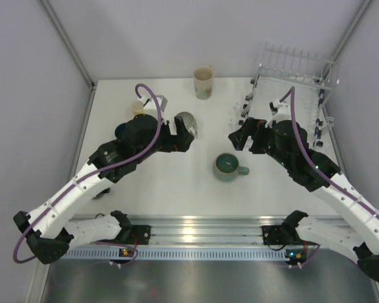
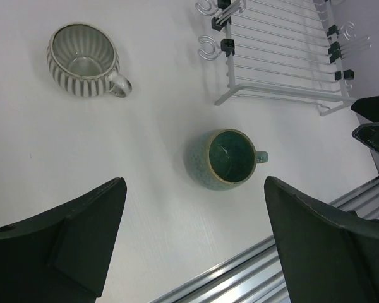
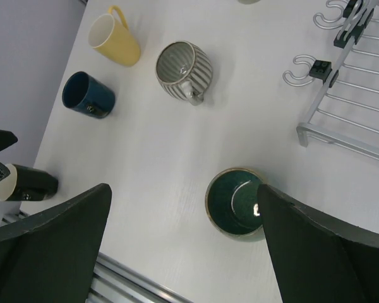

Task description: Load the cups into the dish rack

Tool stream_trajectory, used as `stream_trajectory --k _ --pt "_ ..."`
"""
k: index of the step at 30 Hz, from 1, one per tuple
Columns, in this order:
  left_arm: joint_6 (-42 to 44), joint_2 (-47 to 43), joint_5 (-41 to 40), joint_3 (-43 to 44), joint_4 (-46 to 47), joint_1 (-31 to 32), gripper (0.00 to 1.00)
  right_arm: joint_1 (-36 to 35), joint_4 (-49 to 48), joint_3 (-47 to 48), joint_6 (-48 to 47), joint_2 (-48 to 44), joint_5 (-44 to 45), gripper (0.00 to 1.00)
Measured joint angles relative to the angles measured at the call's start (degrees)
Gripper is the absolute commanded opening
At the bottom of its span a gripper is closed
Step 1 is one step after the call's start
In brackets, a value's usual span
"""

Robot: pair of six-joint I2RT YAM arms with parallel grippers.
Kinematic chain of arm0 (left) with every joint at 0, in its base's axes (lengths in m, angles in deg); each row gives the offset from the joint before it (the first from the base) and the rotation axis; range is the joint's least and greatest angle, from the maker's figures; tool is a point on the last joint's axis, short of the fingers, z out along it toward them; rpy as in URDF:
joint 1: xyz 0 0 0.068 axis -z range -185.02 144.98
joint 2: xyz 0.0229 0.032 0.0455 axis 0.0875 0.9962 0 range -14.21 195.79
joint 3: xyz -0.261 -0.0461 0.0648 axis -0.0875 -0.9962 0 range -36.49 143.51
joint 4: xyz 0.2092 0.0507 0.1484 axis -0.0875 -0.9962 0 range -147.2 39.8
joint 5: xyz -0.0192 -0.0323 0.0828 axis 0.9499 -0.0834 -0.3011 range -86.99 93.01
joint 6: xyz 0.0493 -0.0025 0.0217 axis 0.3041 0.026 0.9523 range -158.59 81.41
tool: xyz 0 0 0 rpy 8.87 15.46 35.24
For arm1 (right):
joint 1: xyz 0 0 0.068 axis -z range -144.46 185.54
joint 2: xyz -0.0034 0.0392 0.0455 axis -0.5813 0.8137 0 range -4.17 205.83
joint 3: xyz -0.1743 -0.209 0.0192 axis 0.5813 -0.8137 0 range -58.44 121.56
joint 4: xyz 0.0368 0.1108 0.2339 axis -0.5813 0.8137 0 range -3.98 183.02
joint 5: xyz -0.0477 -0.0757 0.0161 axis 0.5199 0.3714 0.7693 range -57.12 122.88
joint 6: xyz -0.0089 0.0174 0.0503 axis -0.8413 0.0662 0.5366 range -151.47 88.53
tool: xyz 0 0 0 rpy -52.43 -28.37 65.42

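Note:
The teal-green cup (image 1: pixel 228 166) stands upright mid-table, between both arms; it also shows in the left wrist view (image 2: pixel 227 159) and the right wrist view (image 3: pixel 235 202). The grey ribbed cup (image 1: pixel 187 120) (image 2: pixel 83 60) (image 3: pixel 184 67) stands by my left gripper (image 1: pixel 184 134). The tall cream cup (image 1: pixel 203 83) is at the back. The yellow cup (image 3: pixel 116 38), dark blue cup (image 3: pixel 87 95) and black cup (image 3: pixel 25 182) stand at the left. The dish rack (image 1: pixel 290 88) (image 2: pixel 284 57) (image 3: pixel 347 101) is back right. My left gripper (image 2: pixel 196 246) and right gripper (image 1: pixel 238 137) (image 3: pixel 183 246) hover open and empty.
A metal rail (image 1: pixel 196 230) runs along the near table edge. Grey walls close in the left, back and right sides. My left arm hides most of the yellow cup (image 1: pixel 138 106) and dark blue cup (image 1: pixel 121 130) in the top view.

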Motion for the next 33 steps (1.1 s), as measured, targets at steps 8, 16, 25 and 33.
stream_trajectory --k 8,16,25,33 --pt "0.3 0.1 -2.0 0.0 0.2 0.0 0.96 0.0 0.6 -0.1 0.4 -1.3 1.0 0.99" --pt "1.1 4.3 -7.9 2.1 -2.5 -0.3 0.97 0.0 1.4 -1.5 1.2 -2.9 2.4 1.0" --pt "0.2 9.0 -7.0 5.9 -9.1 -13.0 0.95 0.0 2.4 -4.3 2.4 -5.0 3.4 0.99" --pt "-6.0 7.0 -6.3 3.8 -13.7 -27.7 0.9 0.0 2.8 -5.8 2.6 -7.9 3.5 0.99"
